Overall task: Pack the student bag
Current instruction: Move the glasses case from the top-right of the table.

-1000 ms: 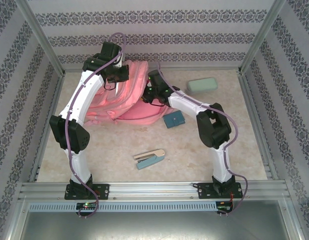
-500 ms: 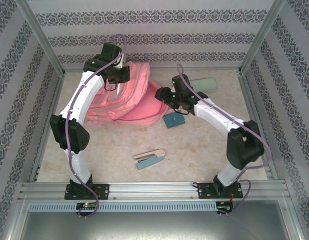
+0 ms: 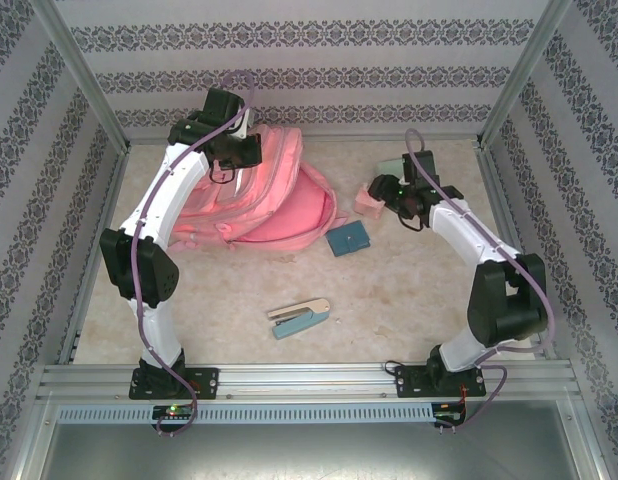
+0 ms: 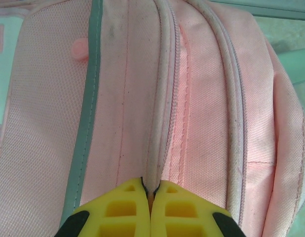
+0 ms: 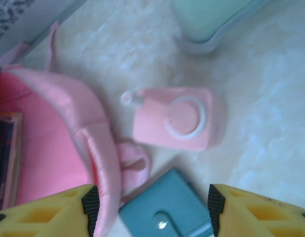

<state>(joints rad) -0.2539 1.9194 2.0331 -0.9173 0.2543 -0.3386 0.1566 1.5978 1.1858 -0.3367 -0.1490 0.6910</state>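
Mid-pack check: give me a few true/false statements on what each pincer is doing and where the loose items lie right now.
1. The left pincer is shut on a piped seam of the student bag. True.
2. The right pincer grips the small pink item. False: its fingers stand open above the table, and the pink item lies free on it.
3. The stapler is already inside the bag. False: it lies on the table in front of the bag, apart from it.
4. The bag lies open, with its pink lining showing. True.
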